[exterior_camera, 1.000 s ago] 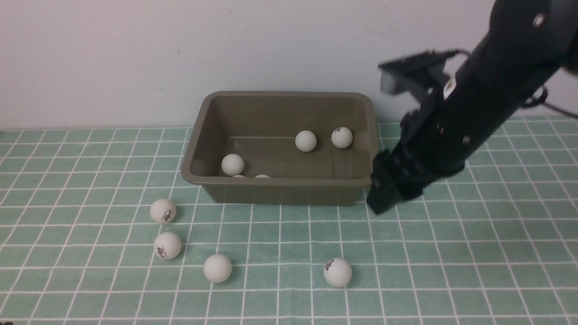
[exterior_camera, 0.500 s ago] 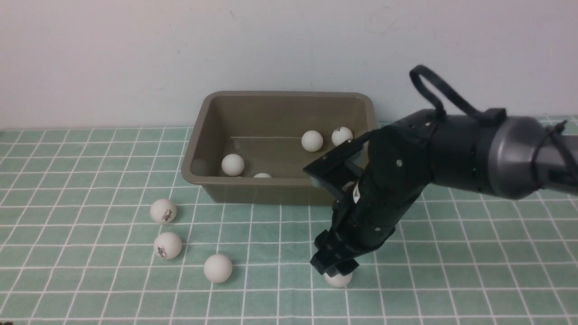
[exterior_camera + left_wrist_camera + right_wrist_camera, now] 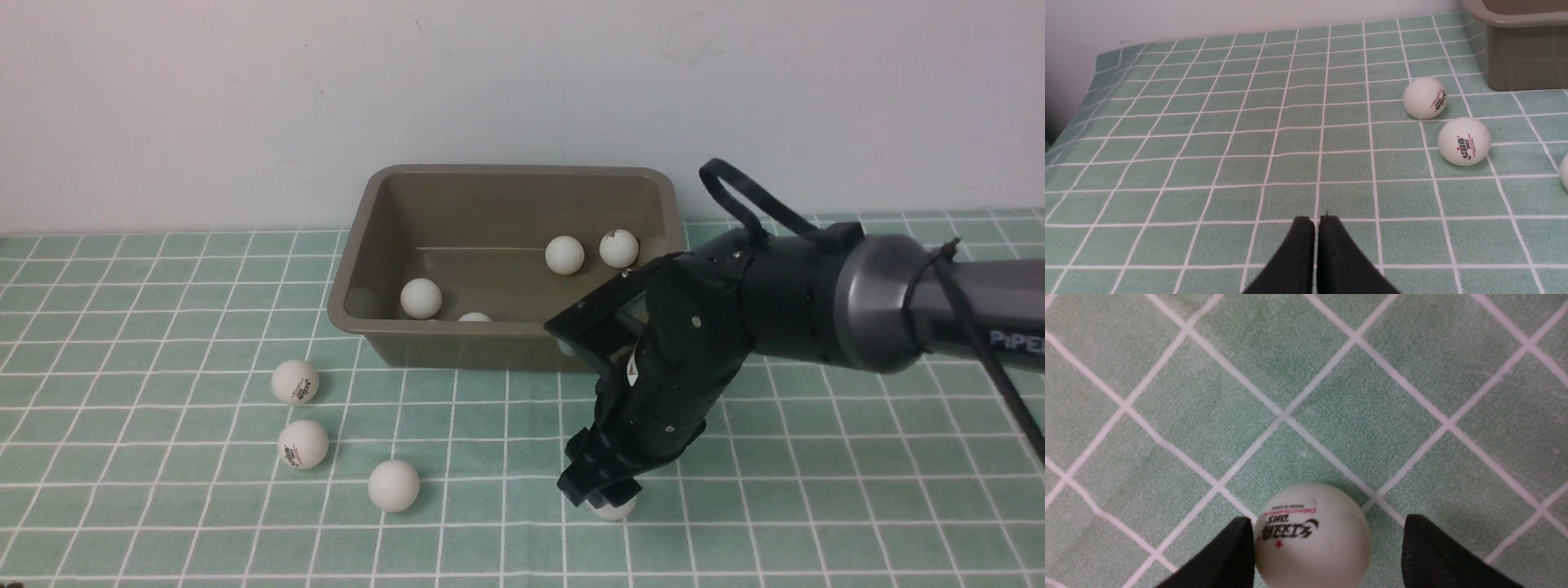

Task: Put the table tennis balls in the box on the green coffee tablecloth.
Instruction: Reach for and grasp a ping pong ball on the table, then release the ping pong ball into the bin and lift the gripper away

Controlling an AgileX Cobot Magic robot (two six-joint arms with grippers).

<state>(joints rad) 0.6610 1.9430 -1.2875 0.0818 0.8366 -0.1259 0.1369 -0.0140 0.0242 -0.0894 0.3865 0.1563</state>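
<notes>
The olive-brown box [image 3: 506, 331] stands on the green coffee tablecloth [image 3: 163, 294] with several white table tennis balls in it, such as one [image 3: 565, 254]. Three more balls lie on the cloth at front left [image 3: 295, 381], [image 3: 303, 444], [image 3: 393, 485]. My right gripper [image 3: 604, 492] is open and low over a fourth ball [image 3: 614, 511]. In the right wrist view that logo ball [image 3: 1312, 535] sits between the fingers [image 3: 1229, 555]; one is close against it, the other apart. My left gripper [image 3: 1314, 220] is shut and empty over bare cloth, away from two balls [image 3: 1425, 98], [image 3: 1464, 141].
A pale wall runs right behind the box. The right arm [image 3: 816, 302] stretches across the box's front right corner. The cloth's left edge [image 3: 1090, 85] falls off beside the wall in the left wrist view, where a box corner [image 3: 1519, 49] also shows.
My right arm swung down from beside the box's right end to the front ball and now straddles it. Two balls in the box rolled a little. The left gripper stayed put.
</notes>
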